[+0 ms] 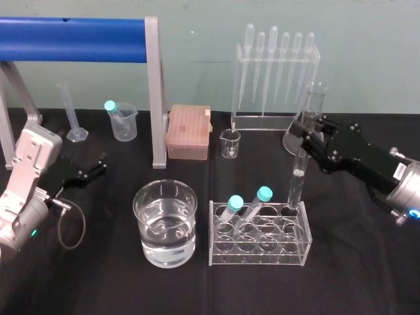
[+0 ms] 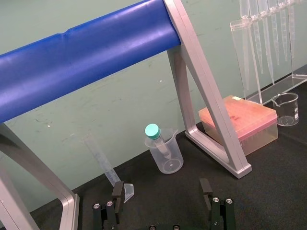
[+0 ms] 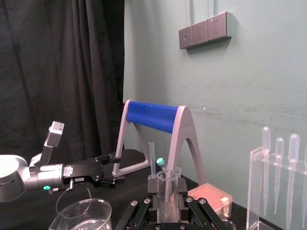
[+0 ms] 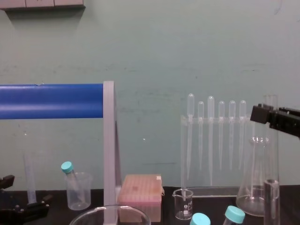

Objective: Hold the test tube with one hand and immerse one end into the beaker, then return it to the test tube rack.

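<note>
1. We see the test tube (image 1: 299,177) as a long, thin tube of clear glass. It has no cap and its rim flares slightly at the top.
2. It stands nearly upright, and its lower end is just above the back right hole of the clear test tube rack (image 1: 259,252). The end does not touch the rack's floor.
3. The right gripper (image 1: 306,129) comes in from the right and is clamped on the upper part of the test tube, a little below the rim. In the right wrist view the open rim (image 3: 168,176) sits between the black fingers (image 3: 144,205).
4. In the chest view the test tube (image 4: 270,154) rises in front of the conical flask (image 4: 253,192).
5. Two teal-capped tubes (image 1: 244,205) lean in the rack's left holes, apart from the test tube.
6. The beaker (image 1: 165,223) is wide, thick-rimmed and partly filled with clear liquid. It stands on the black table (image 1: 98,282) just left of the rack.
7. The left gripper (image 1: 90,172) hovers low at the table's left side, well apart from the beaker. Its fingers (image 2: 117,191) are spread wide and hold nothing.
</note>
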Robot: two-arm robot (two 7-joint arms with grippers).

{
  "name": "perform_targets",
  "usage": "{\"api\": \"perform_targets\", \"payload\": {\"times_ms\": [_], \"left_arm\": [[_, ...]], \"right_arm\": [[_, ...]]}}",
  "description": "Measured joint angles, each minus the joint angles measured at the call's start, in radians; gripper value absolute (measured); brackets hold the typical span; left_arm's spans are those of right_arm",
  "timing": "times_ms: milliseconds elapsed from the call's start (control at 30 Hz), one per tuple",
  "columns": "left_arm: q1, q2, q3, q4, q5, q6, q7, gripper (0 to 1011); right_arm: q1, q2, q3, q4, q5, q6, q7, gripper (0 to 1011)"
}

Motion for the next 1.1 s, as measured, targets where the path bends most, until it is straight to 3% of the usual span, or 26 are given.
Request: {"api": "perform_targets", "payload": {"times_ms": [733,1100], "left_arm": [[0.000,0.000,0.000,0.000,0.000,0.000,0.000,1000],[0.000,0.000,0.000,0.000,0.000,0.000,0.000,1000]], "right_arm": [[0.035,-0.016,-0.050,0.078,-0.024,0.022,0.029,247],[0.060,-0.037,-0.076,0.153,-0.024,0.018,0.068,247]]}}
